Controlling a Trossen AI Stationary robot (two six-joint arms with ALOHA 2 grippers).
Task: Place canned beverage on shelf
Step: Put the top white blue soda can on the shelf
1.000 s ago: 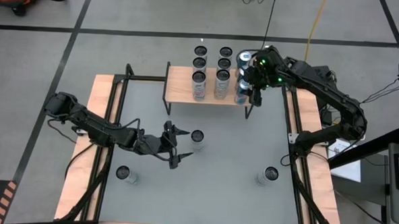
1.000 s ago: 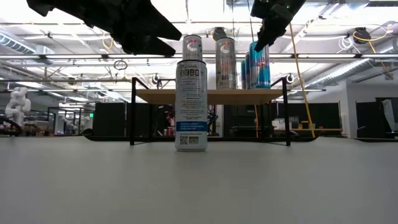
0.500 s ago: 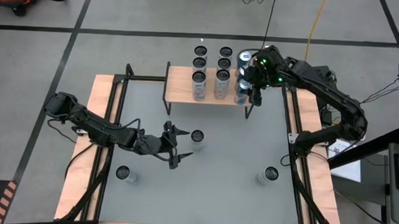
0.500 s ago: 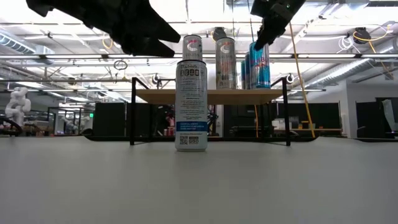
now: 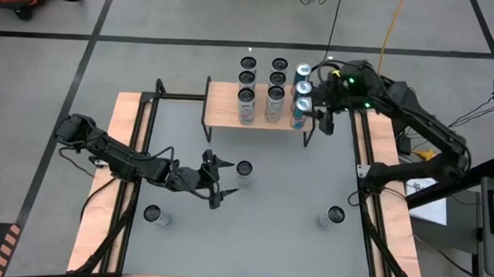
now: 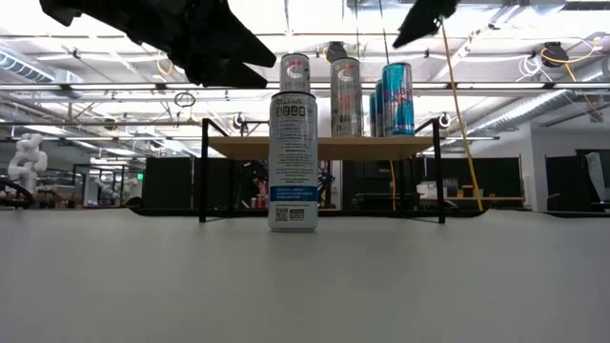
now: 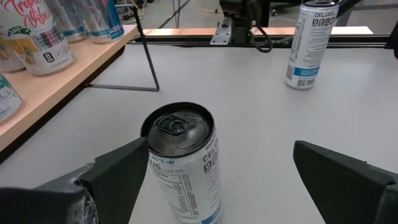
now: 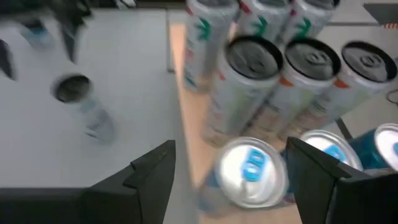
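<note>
Right gripper [image 5: 325, 118] hovers over the right end of the shelf [image 5: 224, 94], fingers parted and holding nothing; the blue can [image 5: 299, 112] stands on the plank just beside and below it, with more cans [image 5: 275, 91] lined up further along. Over to the left gripper [image 5: 218, 178]: fingers spread wide, empty, well above the table [image 5: 295, 182], with a white can [image 5: 244, 172] upright between the fingertips but untouched. Two more cans stand well apart on the near side.
</note>
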